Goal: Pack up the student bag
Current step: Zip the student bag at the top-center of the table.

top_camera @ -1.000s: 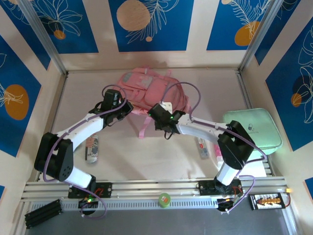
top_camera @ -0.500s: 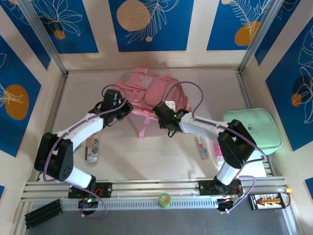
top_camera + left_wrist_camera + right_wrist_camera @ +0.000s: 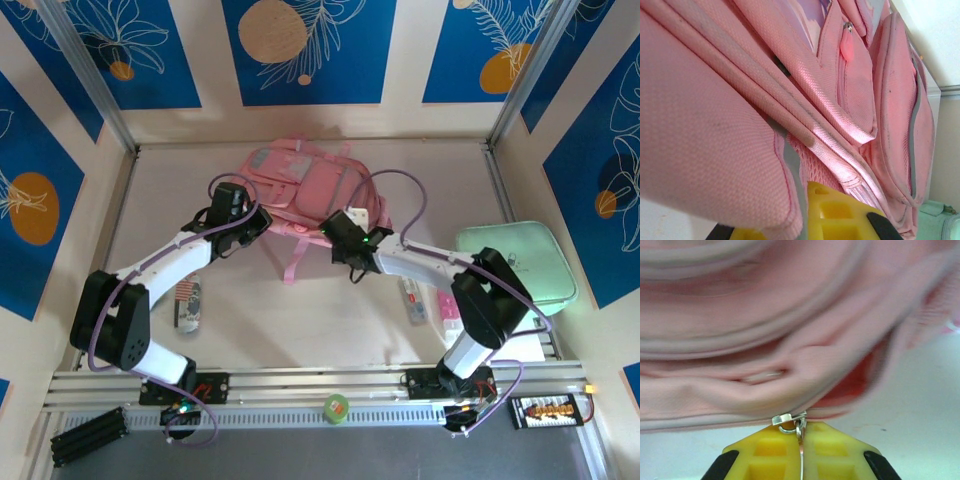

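The student bag (image 3: 300,185) lies flat at the far middle of the table (image 3: 250,330). In the top view its long axis goes on a slant, from the far left to the nearer right. The paler front pocket panel (image 3: 270,160) faces up at the far-left end. The pink straps (image 3: 295,258) trail from the bag's near edge toward the arms. Which end is the top of the bag, I cannot tell.

Both arms reach to the near edge of the bag, one from each side of the straps. The left gripper (image 3: 258,224) meets the bag at its near-left edge. In the left wrist view the bag rises above and beyond the yellow fingers (image 3: 840,217), and a padded fold with grey trim comes down between them. The fingers are almost closed and pinch this fold. Farther up, a pink zip tab (image 3: 846,47) hangs on a pocket.

The right gripper (image 3: 338,232) is at the near edge of the bag, just right of the straps. In the right wrist view the bag lies directly beyond the fingertips and is blurred. The two yellow pads (image 3: 765,452) are pressed together, with only a thin line between them. In this line they hold the metal zip pull (image 3: 800,437), which hangs from its slider on the bag's zip seam.

A mint-green case (image 3: 515,262) lies well apart on the right.
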Controlling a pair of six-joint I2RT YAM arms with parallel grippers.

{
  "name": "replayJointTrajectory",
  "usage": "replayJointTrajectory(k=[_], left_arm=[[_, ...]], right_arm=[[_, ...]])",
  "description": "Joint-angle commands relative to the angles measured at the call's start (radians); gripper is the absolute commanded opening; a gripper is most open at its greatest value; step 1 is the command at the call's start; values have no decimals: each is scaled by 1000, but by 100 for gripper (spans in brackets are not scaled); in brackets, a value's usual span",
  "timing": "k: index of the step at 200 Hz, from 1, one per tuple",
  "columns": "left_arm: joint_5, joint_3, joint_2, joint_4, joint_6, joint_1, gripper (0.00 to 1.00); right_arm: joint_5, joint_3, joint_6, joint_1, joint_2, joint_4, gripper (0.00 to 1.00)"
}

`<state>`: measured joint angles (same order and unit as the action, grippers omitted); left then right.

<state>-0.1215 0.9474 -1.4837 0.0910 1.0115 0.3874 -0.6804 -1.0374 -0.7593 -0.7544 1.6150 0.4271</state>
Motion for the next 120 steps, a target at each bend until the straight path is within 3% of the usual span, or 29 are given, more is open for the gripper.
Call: replayJointTrajectory(k=[1, 40, 83, 120], left_arm=[[5, 20, 37, -49, -30, -24, 0], [-18, -4, -19, -87, -35, -38, 0], [-84, 81, -163, -108, -140, -87, 0], [-111, 158, -287, -127, -188, -150, 4]], right_arm=[[-33, 77, -49, 68, -77, 27, 5], [81, 77, 44, 96, -101, 7, 0], [460, 111, 226, 79, -137, -158, 0], [591, 81, 223, 46, -102, -212, 0]])
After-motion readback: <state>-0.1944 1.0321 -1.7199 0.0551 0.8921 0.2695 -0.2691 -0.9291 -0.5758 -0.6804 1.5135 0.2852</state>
